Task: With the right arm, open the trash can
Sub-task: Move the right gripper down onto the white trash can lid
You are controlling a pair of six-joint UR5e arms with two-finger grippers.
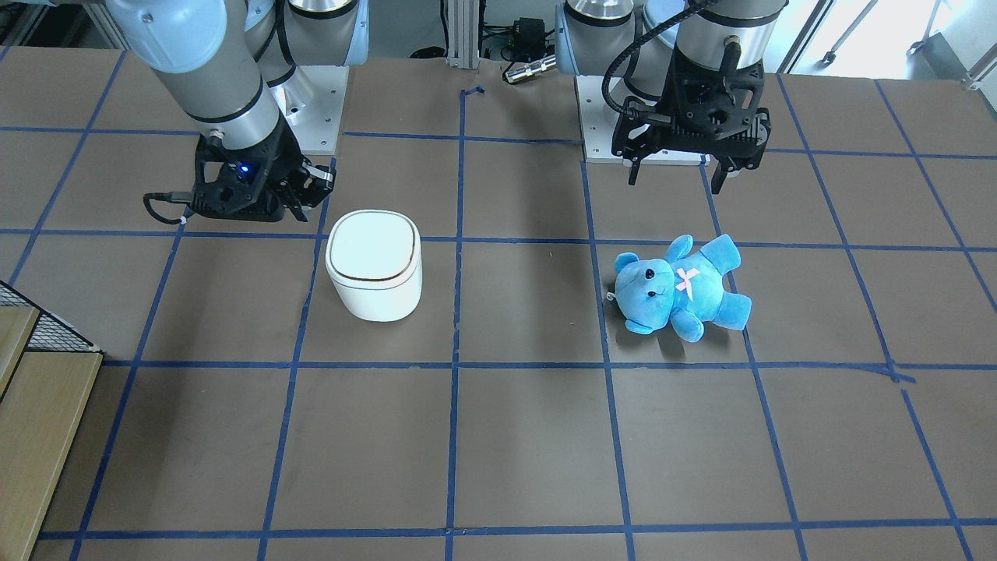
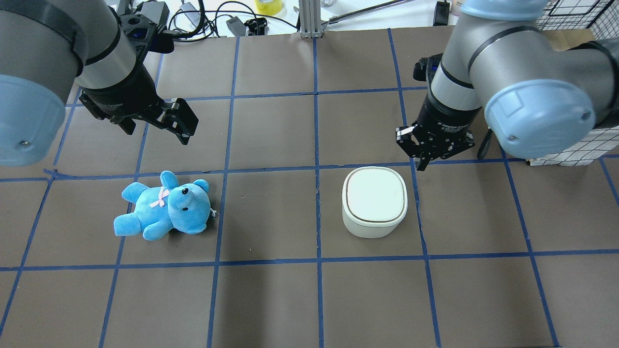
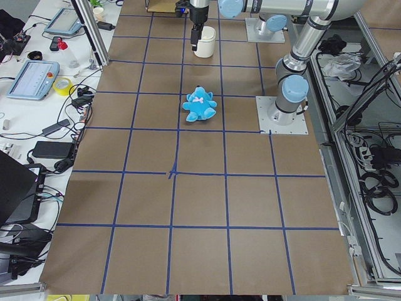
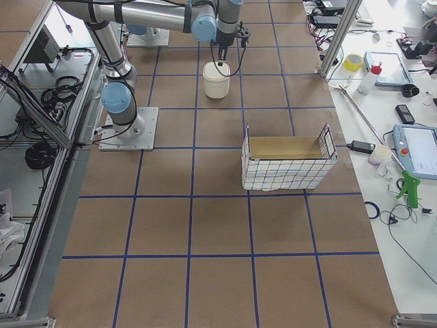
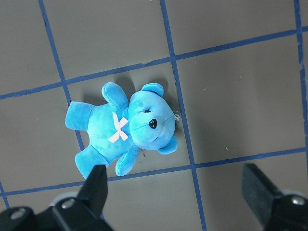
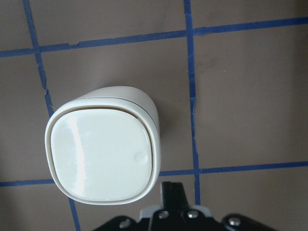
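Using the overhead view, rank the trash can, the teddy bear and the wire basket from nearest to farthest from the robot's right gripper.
1. Trash can: close beside the right gripper, on its left.
2. Wire basket: at the view's right edge, partly hidden.
3. Teddy bear: far across the table, on the left side.

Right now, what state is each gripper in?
Left gripper: open, empty.
Right gripper: closed, holding nothing.

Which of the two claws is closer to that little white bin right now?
The right one. The right gripper hovers close by a corner of the trash can. The left gripper hangs far off across the table, near the teddy bear.
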